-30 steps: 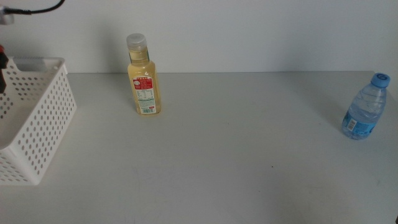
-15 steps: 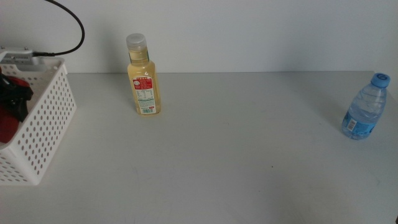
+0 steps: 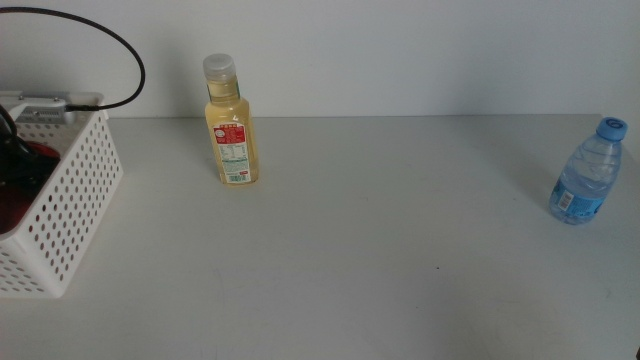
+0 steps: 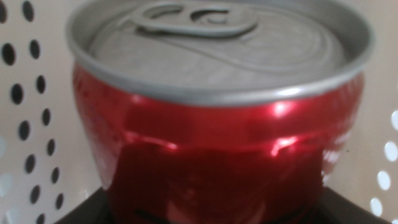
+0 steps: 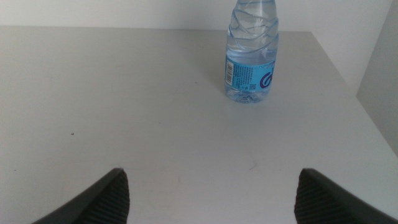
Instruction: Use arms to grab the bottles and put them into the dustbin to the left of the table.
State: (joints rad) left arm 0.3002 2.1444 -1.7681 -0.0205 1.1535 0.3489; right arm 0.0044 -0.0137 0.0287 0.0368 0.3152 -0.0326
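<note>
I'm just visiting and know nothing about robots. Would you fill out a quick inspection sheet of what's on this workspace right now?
Surface: grey table, bare between items.
Job's things: yellow bottle and water bottle upright; red can inside white basket.
Clutter: nothing seen.
Tools: left tool in the basket, shut on the can; right tool open, facing the water bottle.
Cables: black cable looping above the basket.
Surroundings: plain white wall.

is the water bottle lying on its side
No, the water bottle stands upright on the table, blue cap on top, near the right edge in the middle view.
</note>
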